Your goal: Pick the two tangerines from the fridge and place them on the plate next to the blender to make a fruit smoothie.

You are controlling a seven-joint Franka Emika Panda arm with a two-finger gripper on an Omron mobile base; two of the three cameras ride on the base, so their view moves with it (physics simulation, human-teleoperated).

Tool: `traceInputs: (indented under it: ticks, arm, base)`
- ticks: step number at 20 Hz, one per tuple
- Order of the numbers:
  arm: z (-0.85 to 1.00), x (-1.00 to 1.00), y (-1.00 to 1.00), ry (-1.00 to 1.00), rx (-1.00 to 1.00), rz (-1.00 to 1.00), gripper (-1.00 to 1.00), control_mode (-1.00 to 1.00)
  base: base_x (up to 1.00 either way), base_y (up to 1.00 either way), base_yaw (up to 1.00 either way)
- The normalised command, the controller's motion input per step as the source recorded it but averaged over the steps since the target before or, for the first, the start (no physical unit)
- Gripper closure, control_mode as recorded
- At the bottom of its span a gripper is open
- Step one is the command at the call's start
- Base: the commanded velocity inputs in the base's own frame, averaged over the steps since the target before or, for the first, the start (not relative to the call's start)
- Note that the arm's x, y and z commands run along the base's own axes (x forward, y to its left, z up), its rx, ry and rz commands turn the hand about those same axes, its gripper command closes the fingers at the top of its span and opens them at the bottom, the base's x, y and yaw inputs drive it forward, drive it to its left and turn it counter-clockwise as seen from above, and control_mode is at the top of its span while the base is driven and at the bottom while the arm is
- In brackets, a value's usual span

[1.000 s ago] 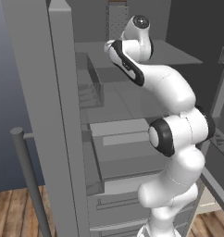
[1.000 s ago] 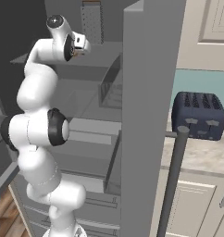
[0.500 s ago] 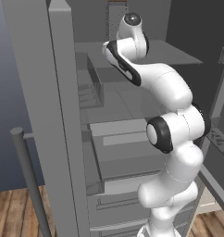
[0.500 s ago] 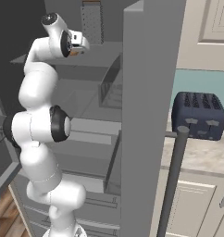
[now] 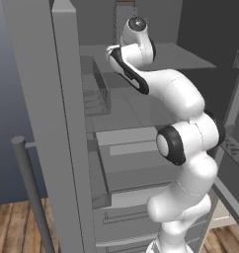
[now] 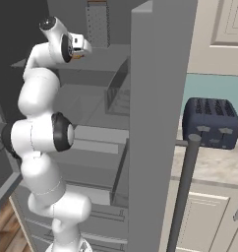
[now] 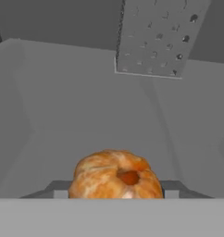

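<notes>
Since a second ago I have swung the wrist to the left, with the fingers already around the fruit. In the hand view a tangerine (image 7: 115, 176) sits right at the bottom between the two grey finger pads, so I judge that I am grasping it, though the contact itself is hidden by the fruit. In the right base view a speck of orange shows at the gripper's tip, up at the level of the upper shelf (image 5: 185, 57), which fits that reading.

The fruit is on the near part of that shelf, on the left side as the right base camera sees it. Beyond it, against the far wall, stands a perforated grey panel (image 7: 158, 37); I can't say what it is. I see just one tangerine; where the second lies I cannot tell from here.

For the task this means the first pick looks made but nothing has been carried yet. My next move should be a small lift, then a straight pull back out past the open door with its bar handle (image 6: 182, 192). The dark toaster (image 6: 210, 123) stands on the counter to the right. The fruit is round and smooth, so it could roll in the grip if I turn the wrist fast.
</notes>
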Motion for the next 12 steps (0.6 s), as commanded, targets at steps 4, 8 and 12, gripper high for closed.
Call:
traceInputs:
  ticks: [4, 8, 12]
  arm:
    - [-0.04, -0.49, 0.00, -0.18, 0.00, 0.09, 1.00, -1.00]
    - [0.07, -1.00, -0.09, -0.24, 0.00, 0.06, 1.00, -1.00]
    - [0.09, -1.00, -0.20, -0.07, 0.02, 0.02, 1.00, -1.00]
  base:
    - [0.00, 0.00, 0.00]
    - [0.00, 0.00, 0.00]
    - [0.00, 0.00, 0.00]
